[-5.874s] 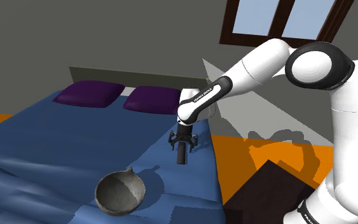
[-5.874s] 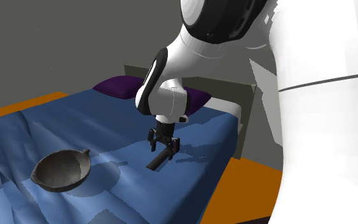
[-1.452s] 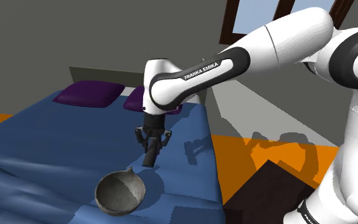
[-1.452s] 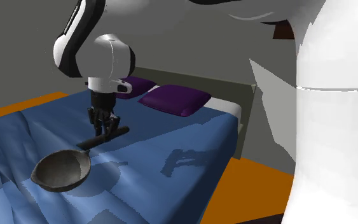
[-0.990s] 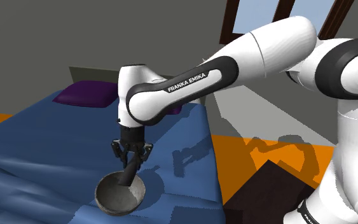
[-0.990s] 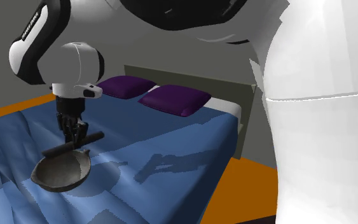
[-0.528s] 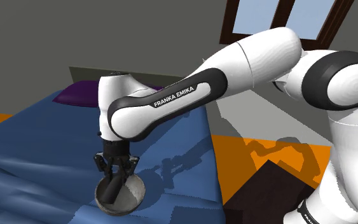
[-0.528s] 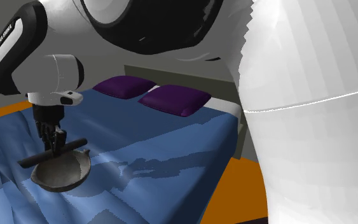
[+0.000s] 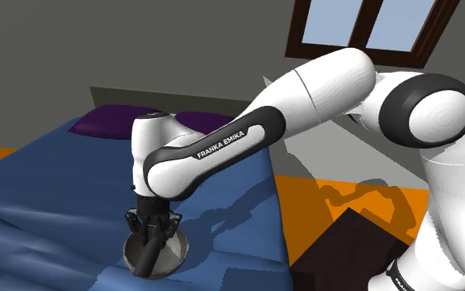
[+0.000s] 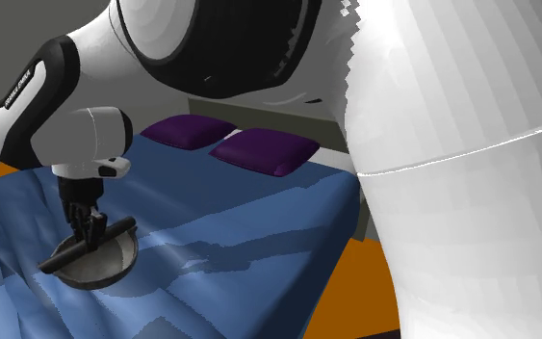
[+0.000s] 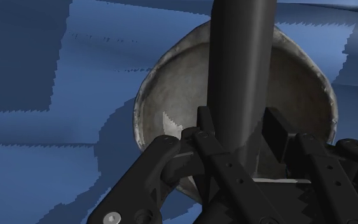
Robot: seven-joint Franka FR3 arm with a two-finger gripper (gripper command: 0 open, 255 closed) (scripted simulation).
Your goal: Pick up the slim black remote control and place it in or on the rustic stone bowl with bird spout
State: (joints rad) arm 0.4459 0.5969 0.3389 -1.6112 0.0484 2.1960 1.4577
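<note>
Clasping remote (image 11: 242, 70), gripper (image 11: 238, 130) over bowl (image 11: 171, 83)

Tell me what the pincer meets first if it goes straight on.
Likely the inside of the rough grey round bowl beneath the pincer; the slim black remote control it clasps may touch first.

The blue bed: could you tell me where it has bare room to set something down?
The blue bed cover lies bare between the two purple pillows and the rough grey bowl, and from the bowl to the bed's edge at the second exterior view's right. It is crowded at the bowl, where the black gripper holds the slim black remote control.
</note>
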